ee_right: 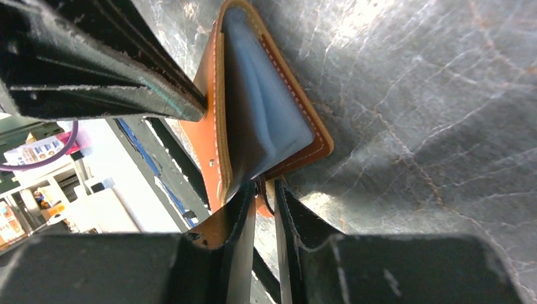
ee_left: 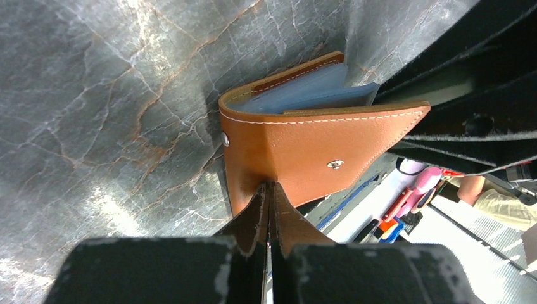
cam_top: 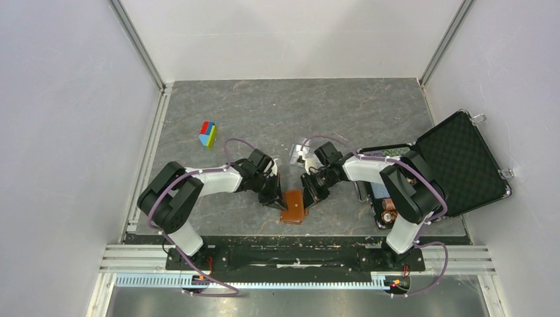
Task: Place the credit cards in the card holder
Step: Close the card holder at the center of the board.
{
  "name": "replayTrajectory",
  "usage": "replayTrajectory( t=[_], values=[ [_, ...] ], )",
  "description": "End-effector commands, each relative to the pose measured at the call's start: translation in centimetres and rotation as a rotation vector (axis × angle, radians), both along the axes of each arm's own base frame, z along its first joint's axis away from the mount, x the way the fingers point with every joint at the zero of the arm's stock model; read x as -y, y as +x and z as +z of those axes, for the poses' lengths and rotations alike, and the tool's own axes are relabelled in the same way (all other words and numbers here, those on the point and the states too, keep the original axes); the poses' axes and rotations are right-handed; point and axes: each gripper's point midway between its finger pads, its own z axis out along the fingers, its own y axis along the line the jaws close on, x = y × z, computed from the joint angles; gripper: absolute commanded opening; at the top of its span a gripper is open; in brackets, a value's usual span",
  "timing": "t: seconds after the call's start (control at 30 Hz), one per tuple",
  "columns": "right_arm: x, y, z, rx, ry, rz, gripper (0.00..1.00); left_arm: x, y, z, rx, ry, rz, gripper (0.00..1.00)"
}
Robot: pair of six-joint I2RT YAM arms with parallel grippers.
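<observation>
The card holder (cam_top: 294, 206) sits part open on the worktop (cam_top: 264, 105), left of the black case (cam_top: 462, 162). It looks like light, floppy leather, best held by a stitched cover edge, but your left pincer (ee_left: 269, 190) is shut on nothing, its tips against the outside of the cover. Your right pincer (ee_right: 265, 196) straddles an edge, grip unclear, and you cannot tell whether the pale blue leaves (ee_right: 266, 114) inside are cards or sleeves.

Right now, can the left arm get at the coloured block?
Probably yes: the left gripper is shut but empty, only touching the card holder, and nothing stands between it and the coloured block in the top view.
</observation>
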Motion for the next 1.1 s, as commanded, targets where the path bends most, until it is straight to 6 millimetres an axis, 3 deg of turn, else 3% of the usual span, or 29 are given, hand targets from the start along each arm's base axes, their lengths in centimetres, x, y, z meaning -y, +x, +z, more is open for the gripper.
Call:
replayTrajectory(
  t=[0.0,0.67,0.93,1.07],
  values=[
    [0.1,-2.0,1.3,-0.033,0.059,0.069,0.20,-1.3,0.4,-2.3,-0.012,0.130,0.041,0.02],
    [0.3,-6.4,3.3,-0.109,0.299,0.280,0.16,-2.0,0.2,-3.3,-0.033,0.203,0.026,0.02],
    [-0.4,-6.0,5.3,-0.055,0.370,0.316,0.19,-3.1,0.2,-3.3,-0.019,0.284,-0.021,0.02],
    [-0.7,-5.7,6.5,-0.015,0.411,0.339,0.27,-3.8,0.5,-3.0,0.017,0.350,-0.076,0.02]
  ],
)
